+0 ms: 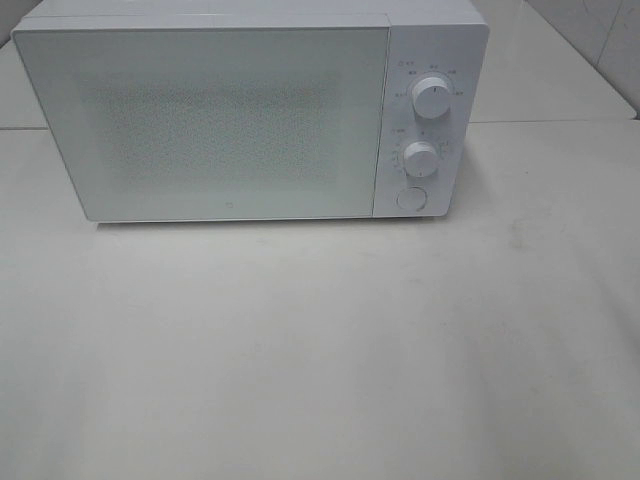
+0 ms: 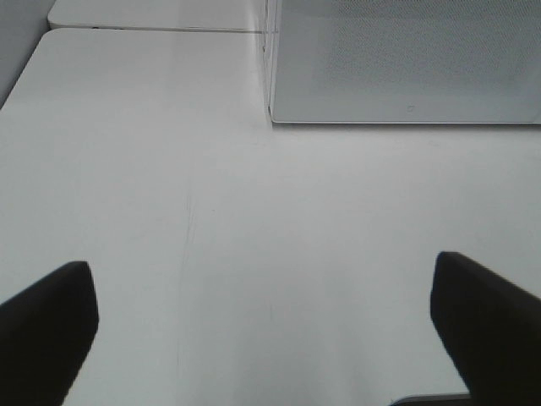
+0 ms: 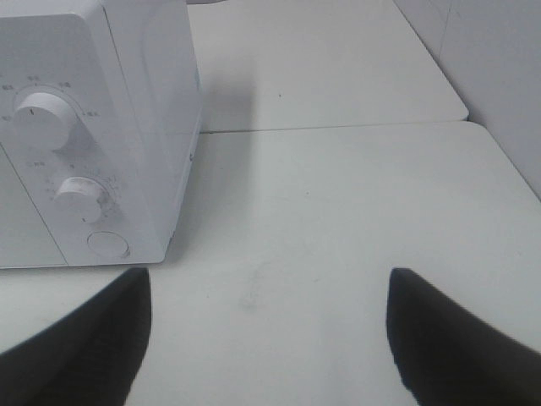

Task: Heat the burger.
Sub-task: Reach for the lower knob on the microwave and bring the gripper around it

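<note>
Two dials, an upper knob [image 1: 432,97] and a lower knob [image 1: 421,157], sit above a round button [image 1: 411,198] on the control strip at three o'clock of a white microwave [image 1: 250,110], seen from the high camera with its door [image 1: 200,120] closed. The oven stands at twelve o'clock on a pale table [image 1: 320,380], whose surface from three round to nine o'clock lies bare, and neither arm reaches into this view. From the left wrist, the left gripper [image 2: 262,275] is spread wide, holding nothing, with only tabletop between its jaws and the oven's lower door corner ahead of it. From the right wrist, the right gripper [image 3: 269,283] is likewise wide and empty, low over the table just beside the control end of the oven, within sight of both knobs and the button. No burger shows in any of the three views. Whether it sits behind the speckled door glass cannot be told. Judged from that, either the loading is done and only the dials need turning, or the whole job is yet to begin.
</note>
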`<state>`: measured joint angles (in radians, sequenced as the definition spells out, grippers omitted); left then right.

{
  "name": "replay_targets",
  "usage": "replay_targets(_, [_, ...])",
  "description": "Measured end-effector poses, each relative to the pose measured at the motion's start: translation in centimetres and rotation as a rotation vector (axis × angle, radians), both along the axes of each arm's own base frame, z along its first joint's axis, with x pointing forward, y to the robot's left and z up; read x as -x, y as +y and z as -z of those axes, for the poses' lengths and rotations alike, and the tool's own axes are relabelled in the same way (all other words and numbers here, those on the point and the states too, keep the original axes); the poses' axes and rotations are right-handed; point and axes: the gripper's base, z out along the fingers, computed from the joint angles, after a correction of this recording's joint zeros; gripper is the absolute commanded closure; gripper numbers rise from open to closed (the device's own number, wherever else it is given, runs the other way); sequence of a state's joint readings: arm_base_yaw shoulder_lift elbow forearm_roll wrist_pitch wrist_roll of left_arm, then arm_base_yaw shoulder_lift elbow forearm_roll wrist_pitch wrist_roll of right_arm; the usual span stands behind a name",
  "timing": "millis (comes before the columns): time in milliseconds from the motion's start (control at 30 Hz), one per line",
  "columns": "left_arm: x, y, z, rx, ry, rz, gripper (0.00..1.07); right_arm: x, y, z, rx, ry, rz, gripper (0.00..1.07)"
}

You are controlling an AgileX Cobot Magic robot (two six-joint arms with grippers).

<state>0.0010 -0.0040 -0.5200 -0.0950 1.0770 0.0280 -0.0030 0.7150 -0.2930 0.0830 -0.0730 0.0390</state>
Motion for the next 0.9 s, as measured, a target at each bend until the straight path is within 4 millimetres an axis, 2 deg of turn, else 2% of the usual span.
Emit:
replay_targets(133, [0.0, 0.0, 0.0, 0.0, 0.0, 0.0, 0.06, -1.1, -0.1, 1.9, 0.003, 0.008, 0.012, 0.32])
replay_targets(533, [0.0, 0.0, 0.0, 0.0, 0.0, 0.0, 0.06, -3.3, -0.1, 3.9, 0.02, -0.049, 0.021, 0.32])
replay_targets(667, [0.0, 0.0, 0.0, 0.0, 0.0, 0.0, 0.06, -4.2, 1.5, 5.1, 0.051, -0.048, -0.063, 0.32])
replay_targets(767, [0.0, 0.0, 0.0, 0.0, 0.0, 0.0, 0.06, -4.5, 2.2, 5.6, 0.066, -0.046, -0.08, 0.32])
replay_targets(900, [0.0, 0.0, 0.0, 0.0, 0.0, 0.0, 0.06, -5.2, 4.0, 6.6, 0.122, -0.078, -0.103, 0.32])
